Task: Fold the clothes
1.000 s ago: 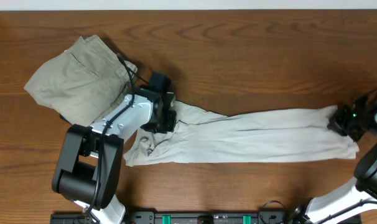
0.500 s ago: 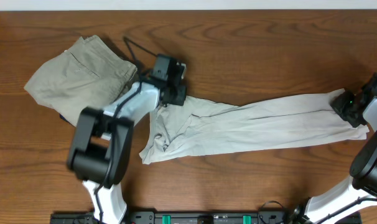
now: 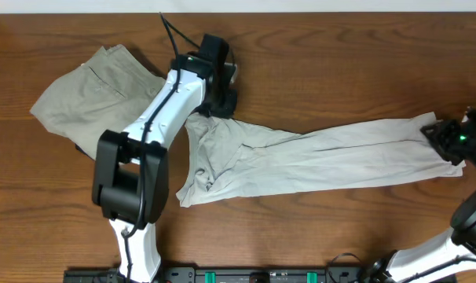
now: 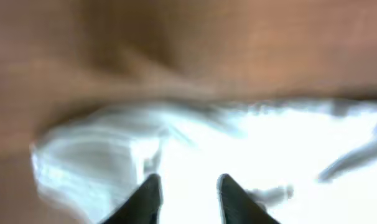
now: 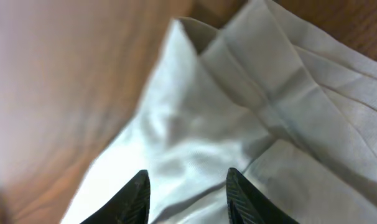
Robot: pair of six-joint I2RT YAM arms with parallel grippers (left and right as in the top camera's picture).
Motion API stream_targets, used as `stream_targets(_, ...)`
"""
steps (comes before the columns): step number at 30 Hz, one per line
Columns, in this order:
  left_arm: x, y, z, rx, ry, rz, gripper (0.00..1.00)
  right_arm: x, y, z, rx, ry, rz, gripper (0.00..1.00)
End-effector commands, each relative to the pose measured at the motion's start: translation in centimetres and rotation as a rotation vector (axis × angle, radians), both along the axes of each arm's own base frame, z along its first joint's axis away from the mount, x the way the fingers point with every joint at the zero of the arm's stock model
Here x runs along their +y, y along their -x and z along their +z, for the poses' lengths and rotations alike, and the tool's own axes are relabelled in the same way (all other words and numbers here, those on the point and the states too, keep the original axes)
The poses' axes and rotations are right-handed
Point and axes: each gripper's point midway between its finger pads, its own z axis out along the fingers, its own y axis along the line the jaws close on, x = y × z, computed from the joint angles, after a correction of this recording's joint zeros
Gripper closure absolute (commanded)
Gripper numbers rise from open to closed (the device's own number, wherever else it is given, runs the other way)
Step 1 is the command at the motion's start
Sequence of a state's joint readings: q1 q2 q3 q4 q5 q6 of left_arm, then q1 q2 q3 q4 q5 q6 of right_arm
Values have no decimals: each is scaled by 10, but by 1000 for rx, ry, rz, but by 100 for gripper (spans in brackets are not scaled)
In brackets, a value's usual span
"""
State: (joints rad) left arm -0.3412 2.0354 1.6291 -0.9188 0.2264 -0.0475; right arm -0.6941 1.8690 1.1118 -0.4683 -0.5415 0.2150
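Note:
The clothes (image 3: 316,161), a pale off-white garment, lie stretched in a long wrinkled band across the table, from the bunched left end to the right edge. My left gripper (image 3: 225,101) hovers just beyond the band's upper left corner. In the blurred left wrist view it (image 4: 188,180) is open above the bright fabric (image 4: 269,143). My right gripper (image 3: 444,135) is at the band's right end. In the right wrist view it (image 5: 186,175) is open, with the folded layers of cloth (image 5: 238,112) lying flat below and nothing pinched between the fingers.
Folded khaki trousers (image 3: 97,98) lie at the far left, just beside my left arm. Bare wooden table (image 3: 340,63) shows behind and in front of the band. The right arm's base is at the front right corner.
Both grippers have gone from shut to open and let go of the cloth. My left gripper has moved toward the far side of the table. The band's left end now lies further right.

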Motion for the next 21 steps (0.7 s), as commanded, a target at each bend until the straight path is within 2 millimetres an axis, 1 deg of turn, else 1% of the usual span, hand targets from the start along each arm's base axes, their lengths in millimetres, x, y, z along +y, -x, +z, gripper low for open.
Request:
stream_targets(1,12,27,4,116,-33,78,81,3,-8,52,-155,-14,51,62)
stream_targets(3,18,51,-4,206,-69,76,82,4,-3,65,-161,-7,44,62)
stream_targets(4,20,61,-9,240,-84,71,85,6,-1,71,-165,-3,45,61)
stream_targets(6,22,77,-24,282,-102,62,85,9,2,80,-166,-2,37,61)
stream_targets(9,24,91,-52,297,-110,53,85,13,9,87,-151,-1,33,61)
stream_targets(11,25,95,-68,284,-106,51,87,15,13,88,-137,-2,30,61)
stream_targets(14,25,89,-86,230,-83,57,93,18,17,86,-120,-17,29,61)
stream_targets(16,25,78,-92,173,-78,41,94,19,20,84,-100,-21,26,61)
stream_targets(21,27,28,-93,-50,-106,-22,94,21,26,79,-62,-28,18,62)
